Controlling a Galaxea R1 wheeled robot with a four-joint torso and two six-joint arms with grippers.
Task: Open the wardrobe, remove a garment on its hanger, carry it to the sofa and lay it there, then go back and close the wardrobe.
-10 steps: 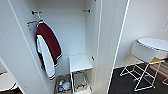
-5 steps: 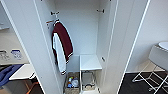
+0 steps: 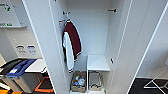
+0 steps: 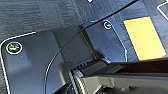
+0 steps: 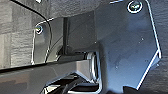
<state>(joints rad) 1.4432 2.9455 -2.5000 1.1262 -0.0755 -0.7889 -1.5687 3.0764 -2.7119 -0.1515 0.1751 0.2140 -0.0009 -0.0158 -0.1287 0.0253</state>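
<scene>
I am facing the wardrobe [image 3: 100, 37], its doors standing open. A dark red garment [image 3: 73, 41] is hanging lengthwise down the left inner side, a white piece against it, above baskets [image 3: 78, 83] at the bottom. I am not making out any black shirt inside. Both claws are open; I cannot tell which arm is nearer

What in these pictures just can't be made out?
- Basket contents on the wardrobe floor, head view: too blurred to name.
- Dark red garment, head view: its hanger is hidden by the collar.
- Wardrobe top, head view: cut off by the edge.
- Wrist views: fingers hidden behind the robot's plates.
</scene>
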